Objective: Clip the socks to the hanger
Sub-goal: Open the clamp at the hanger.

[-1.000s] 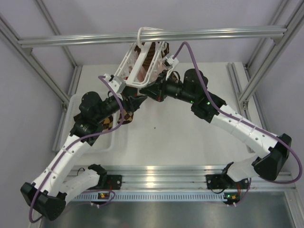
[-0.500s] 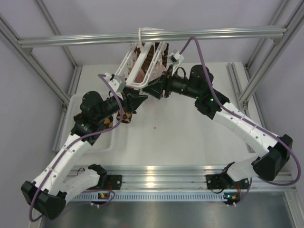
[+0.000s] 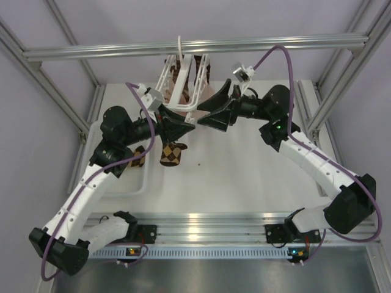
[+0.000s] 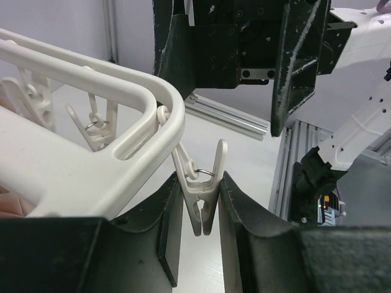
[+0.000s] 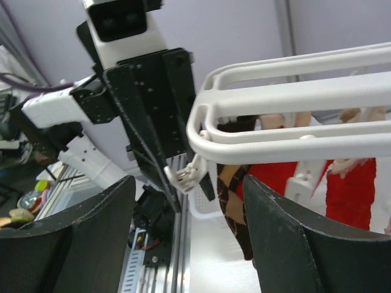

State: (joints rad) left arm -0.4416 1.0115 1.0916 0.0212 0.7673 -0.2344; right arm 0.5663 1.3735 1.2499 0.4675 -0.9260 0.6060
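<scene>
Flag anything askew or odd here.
The hanger hangs askew, not level: its near corner is swung toward the left gripper, which pinches a corner clip. Nothing looks spilled or damaged.

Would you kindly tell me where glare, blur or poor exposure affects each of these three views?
Top external view: evenly lit and sharp, with glare on the near aluminium rail. Left wrist view: the clip is crisp, the near hanger frame soft and washed out. Right wrist view: its fingers are dark and underexposed, the red sock blurred.
</scene>
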